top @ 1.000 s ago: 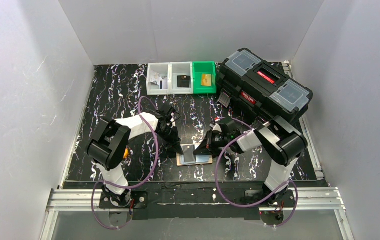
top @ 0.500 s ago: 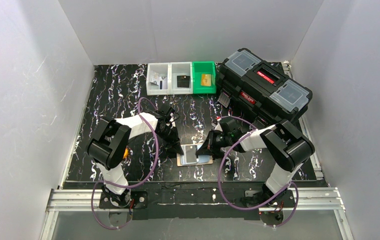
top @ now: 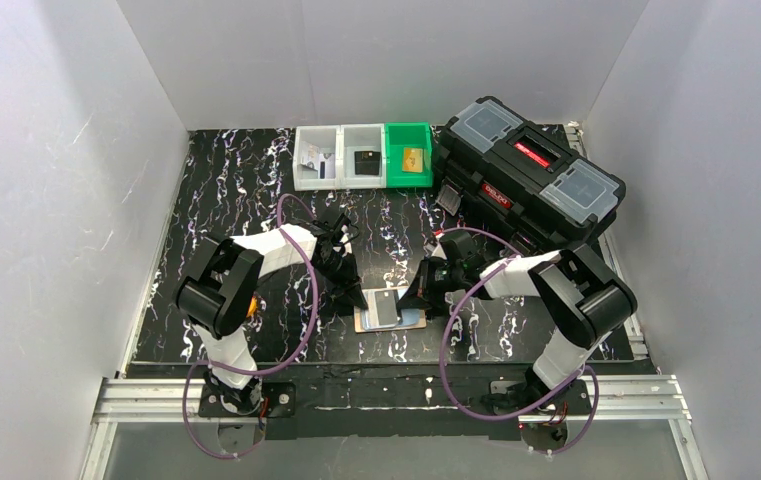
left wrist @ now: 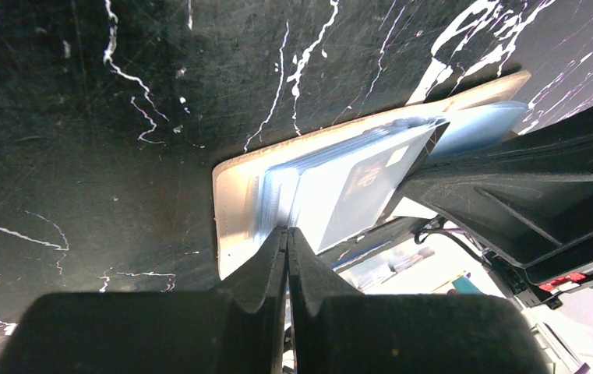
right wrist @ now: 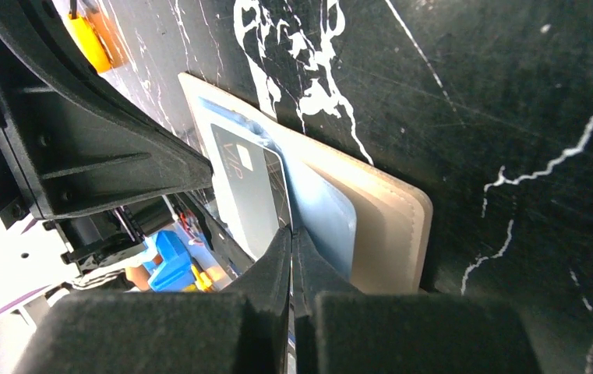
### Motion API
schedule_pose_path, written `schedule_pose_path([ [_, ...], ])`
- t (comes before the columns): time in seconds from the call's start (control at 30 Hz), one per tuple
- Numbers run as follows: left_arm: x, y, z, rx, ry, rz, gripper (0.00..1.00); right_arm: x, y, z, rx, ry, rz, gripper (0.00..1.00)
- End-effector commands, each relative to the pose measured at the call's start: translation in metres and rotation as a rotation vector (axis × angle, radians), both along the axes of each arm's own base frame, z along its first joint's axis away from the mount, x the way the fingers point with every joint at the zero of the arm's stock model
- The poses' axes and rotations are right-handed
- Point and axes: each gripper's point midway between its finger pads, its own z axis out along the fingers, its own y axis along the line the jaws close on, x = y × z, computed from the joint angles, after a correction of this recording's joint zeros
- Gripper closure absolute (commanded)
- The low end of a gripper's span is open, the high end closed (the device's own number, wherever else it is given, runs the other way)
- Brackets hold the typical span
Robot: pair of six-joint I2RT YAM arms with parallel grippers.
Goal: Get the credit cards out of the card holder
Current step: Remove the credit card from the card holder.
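The cream card holder (top: pixel 406 322) lies open on the black marbled table between the two grippers. A grey credit card (top: pixel 386 305) rests on it, partly out of the clear sleeves. My left gripper (top: pixel 358 298) is at the holder's left edge. In the left wrist view its jaws (left wrist: pixel 287 231) are shut on the sleeve edge of the holder (left wrist: pixel 234 183), beside the card (left wrist: pixel 355 187). My right gripper (top: pixel 418 298) is at the right edge. In the right wrist view it (right wrist: pixel 291 227) is shut on the corner of the card (right wrist: pixel 246 195), above the holder (right wrist: pixel 390 226). No tan-gold card shows in the holder.
A large black toolbox (top: pixel 531 175) stands at the back right. Two white bins (top: pixel 317 158) (top: pixel 363 158) and a green bin (top: pixel 408 155) holding a gold card line the back edge. White walls enclose the table on three sides.
My right gripper has drawn slightly to the right and its elbow has swung outward. The grey card has shifted a little with it. The left arm has not moved.
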Motion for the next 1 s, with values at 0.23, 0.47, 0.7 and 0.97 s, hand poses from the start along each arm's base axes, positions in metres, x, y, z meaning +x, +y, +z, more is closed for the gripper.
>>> schedule_pose_path([
  [0.23,-0.027,0.069,-0.063,0.366,0.038,-0.061,1.0,0.002,-0.023,-0.017,-0.092,0.007,-0.051,0.99],
  [0.47,-0.027,0.069,-0.063,0.366,0.038,-0.062,1.0,0.0,-0.027,-0.018,-0.047,0.027,-0.075,0.99],
  [0.7,-0.025,0.067,-0.06,0.358,0.031,-0.06,1.0,0.001,-0.03,-0.019,-0.045,0.031,-0.092,0.99],
  [0.97,-0.017,0.063,-0.051,0.347,0.002,-0.069,1.0,0.001,-0.037,-0.019,-0.075,0.022,-0.121,0.99],
])
